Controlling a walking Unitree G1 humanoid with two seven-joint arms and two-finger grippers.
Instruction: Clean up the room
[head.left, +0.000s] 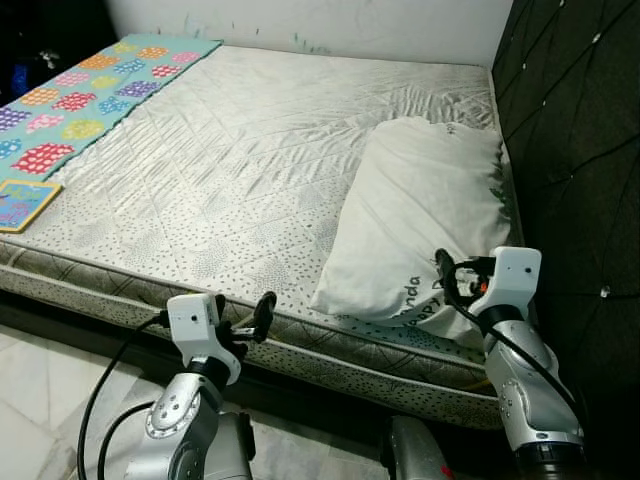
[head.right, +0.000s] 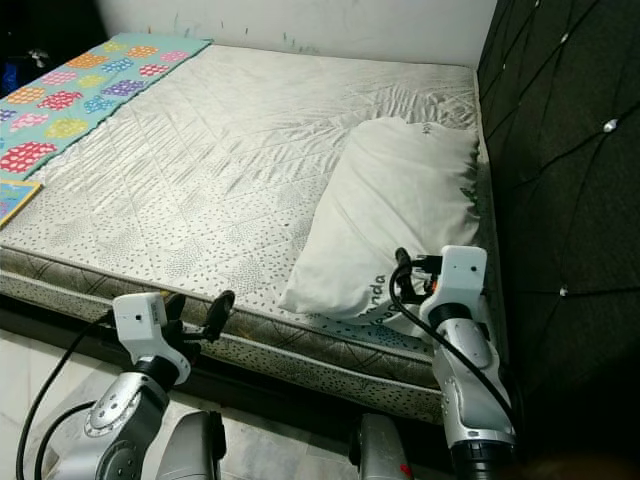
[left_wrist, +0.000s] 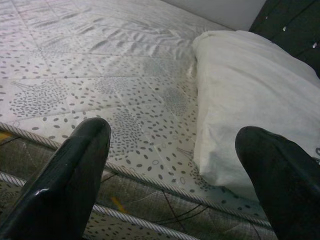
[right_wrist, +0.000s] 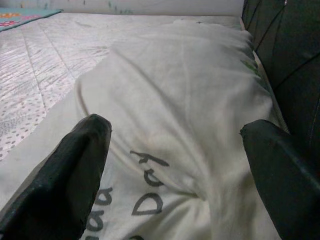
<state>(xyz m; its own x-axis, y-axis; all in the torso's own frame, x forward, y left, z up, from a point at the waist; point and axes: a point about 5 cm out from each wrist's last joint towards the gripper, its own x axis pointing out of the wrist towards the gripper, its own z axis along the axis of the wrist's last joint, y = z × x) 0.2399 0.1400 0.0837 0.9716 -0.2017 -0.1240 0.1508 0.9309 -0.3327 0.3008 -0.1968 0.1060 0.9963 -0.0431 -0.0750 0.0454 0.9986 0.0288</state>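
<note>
Both claws are spread wide and hold nothing. The right claw (head.left: 452, 277) hovers at the near end of the white pillow (head.left: 420, 215), but the step seems to be leaving it where it lies; next the robot must turn left, away from the soft, printed cloth. The left claw (head.left: 262, 312) waits over the mattress (head.left: 220, 170) edge.

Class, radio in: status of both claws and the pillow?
Both claws open: left claw at mattress edge, right claw over pillow. Pillow ungrasped. Nothing blocking.
</note>
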